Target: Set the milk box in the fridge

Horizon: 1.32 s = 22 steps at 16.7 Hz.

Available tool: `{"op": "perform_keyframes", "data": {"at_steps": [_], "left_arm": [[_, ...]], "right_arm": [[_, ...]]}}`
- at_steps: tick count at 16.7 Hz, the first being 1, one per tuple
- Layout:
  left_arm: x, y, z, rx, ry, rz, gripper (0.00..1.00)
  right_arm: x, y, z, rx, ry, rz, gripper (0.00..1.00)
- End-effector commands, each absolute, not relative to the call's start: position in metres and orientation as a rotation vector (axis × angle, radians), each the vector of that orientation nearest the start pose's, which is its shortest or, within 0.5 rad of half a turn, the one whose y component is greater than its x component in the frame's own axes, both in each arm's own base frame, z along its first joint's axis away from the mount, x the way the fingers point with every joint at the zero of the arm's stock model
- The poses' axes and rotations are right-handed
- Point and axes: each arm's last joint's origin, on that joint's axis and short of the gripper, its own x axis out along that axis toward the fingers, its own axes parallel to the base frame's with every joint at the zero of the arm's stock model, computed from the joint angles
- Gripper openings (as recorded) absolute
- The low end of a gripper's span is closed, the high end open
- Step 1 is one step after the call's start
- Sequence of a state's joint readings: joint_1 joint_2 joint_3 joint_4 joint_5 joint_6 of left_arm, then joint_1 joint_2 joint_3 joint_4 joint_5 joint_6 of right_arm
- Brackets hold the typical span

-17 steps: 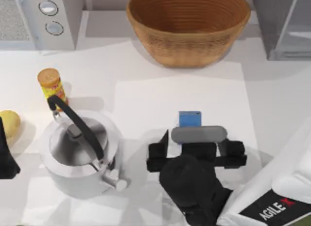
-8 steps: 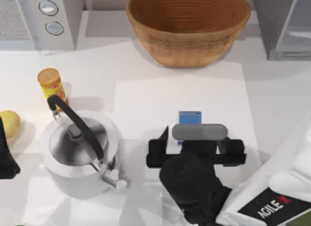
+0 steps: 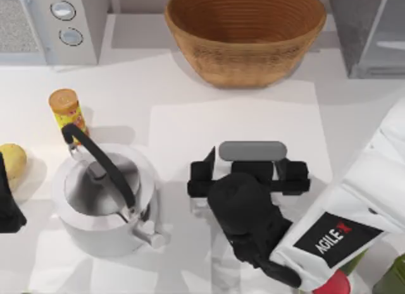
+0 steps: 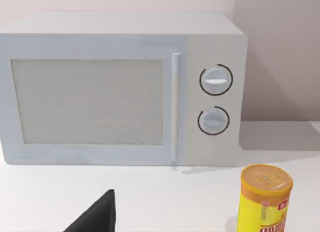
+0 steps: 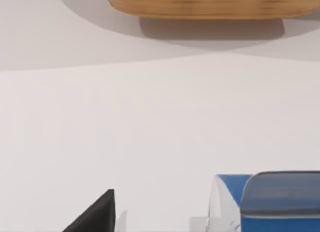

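Small blue-topped milk box (image 5: 234, 199) is seen beneath the right gripper (image 3: 248, 180) at table centre; finger state cannot be told. Dark-grey fridge (image 3: 370, 31) is located far right. Left gripper (image 3: 7, 202) is parked at left edge.

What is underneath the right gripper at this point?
From above, the right gripper covers the spot, so the top view hides what is under it. The right wrist view shows the milk box, blue top visible, to the right of a black finger; contact cannot be judged.
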<state>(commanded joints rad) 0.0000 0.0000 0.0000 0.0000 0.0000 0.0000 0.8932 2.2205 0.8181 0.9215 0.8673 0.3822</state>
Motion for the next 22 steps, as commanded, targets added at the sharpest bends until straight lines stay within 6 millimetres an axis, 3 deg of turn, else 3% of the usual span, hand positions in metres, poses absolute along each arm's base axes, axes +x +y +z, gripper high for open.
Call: {"op": "perform_keyframes", "data": {"at_steps": [4, 17, 22], "left_arm": [[0.1057, -0.0012, 0.16, 0.0, 0.0, 0.0, 1.0], [0.1057, -0.0012, 0.16, 0.0, 0.0, 0.0, 1.0], [0.1057, -0.0012, 0.16, 0.0, 0.0, 0.0, 1.0]], "right_arm": [[0.2448, 0.27, 0.037, 0.002, 0.3, -0.01, 1.0], [0.2448, 0.27, 0.037, 0.002, 0.3, -0.01, 0.02], [0.2448, 0.27, 0.037, 0.002, 0.3, -0.01, 0.0]]}}
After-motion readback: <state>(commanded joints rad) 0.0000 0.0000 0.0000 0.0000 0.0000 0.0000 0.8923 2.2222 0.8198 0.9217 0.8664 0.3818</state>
